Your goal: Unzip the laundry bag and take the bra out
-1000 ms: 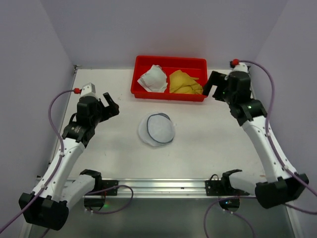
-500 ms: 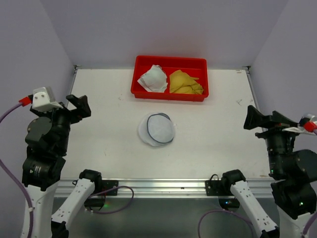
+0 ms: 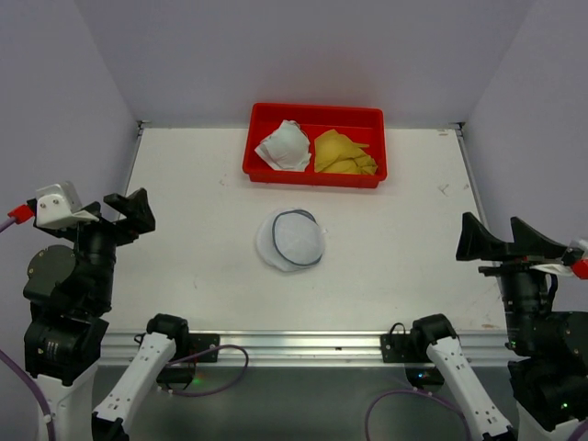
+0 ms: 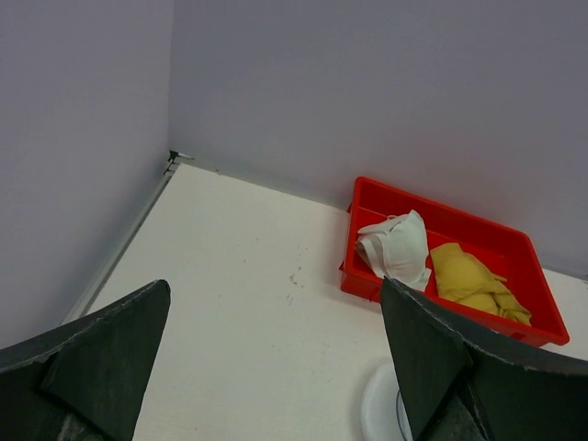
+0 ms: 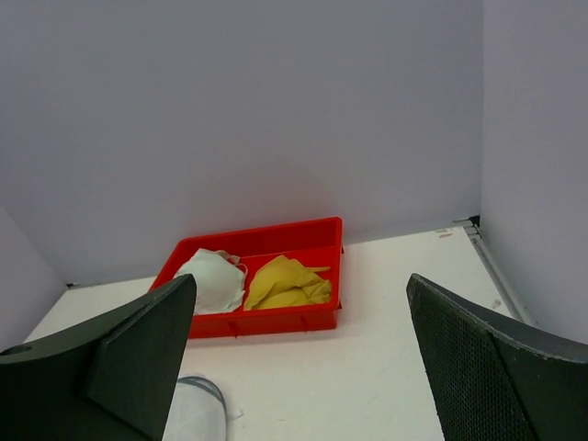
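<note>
The laundry bag [image 3: 291, 240], a round white mesh case with a dark zipper rim, lies flat at the table's middle; its edge also shows in the left wrist view [image 4: 375, 413] and the right wrist view [image 5: 197, 410]. A white bra [image 3: 285, 147] lies in the left compartment of the red tray. Whether anything is inside the bag does not show. My left gripper [image 3: 129, 209] is drawn back high over the table's left near corner, open and empty [image 4: 276, 285]. My right gripper [image 3: 505, 241] is held back at the right near side, open and empty [image 5: 301, 280].
The red tray [image 3: 312, 175] stands at the back centre against the wall, with a yellow garment [image 3: 343, 153] in its right compartment. Lilac walls close the table at the back and both sides. A metal rail [image 3: 294, 347] runs along the near edge.
Both arms have pulled back from over the table toward the near edge and risen. Both grippers stayed open. The bag and the tray have not moved.
</note>
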